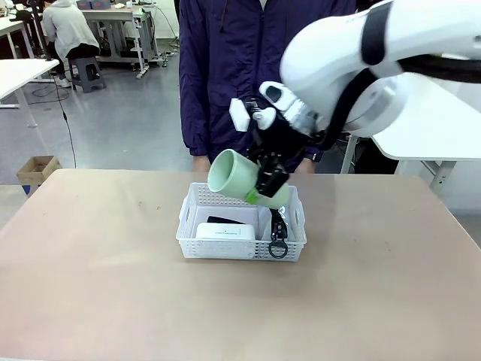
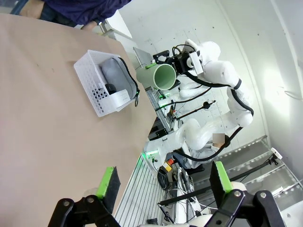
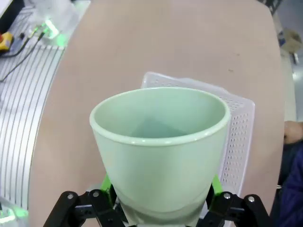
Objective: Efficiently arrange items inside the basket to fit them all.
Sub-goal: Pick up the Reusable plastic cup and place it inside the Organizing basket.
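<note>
The right hand (image 1: 269, 184) has the pale green cup (image 1: 234, 177) clamped by its base, green pads pressed on either side, and in the right wrist view the cup (image 3: 158, 151) sits squarely between the two fingers (image 3: 108, 183) with its mouth facing the camera. In the front view the cup is tipped on its side, mouth toward picture left, held in the air above the far edge of the white basket (image 1: 218, 244), not touching it. From the left wrist view you can see the same cup (image 2: 158, 76) out at the end of the right arm, well above the basket (image 2: 92, 90). Over on the other side, the left hand (image 2: 165, 187) is wide open and holds nothing, off the worktop's edge and well apart from the basket. Down in the basket: the small white box (image 1: 224, 232) lies flat at the near wall, something black (image 1: 225, 220) just behind it, too hidden to name for certain, and the grey pouch (image 2: 113, 75) lies along the right side, its black strap (image 1: 278, 239) draped over the rim with a ring hanging outside. The basket sits near the middle of the tan worktop (image 1: 98, 286). A person in a dark blue jacket (image 1: 225, 75) stands at the far edge, just behind the basket.
</note>
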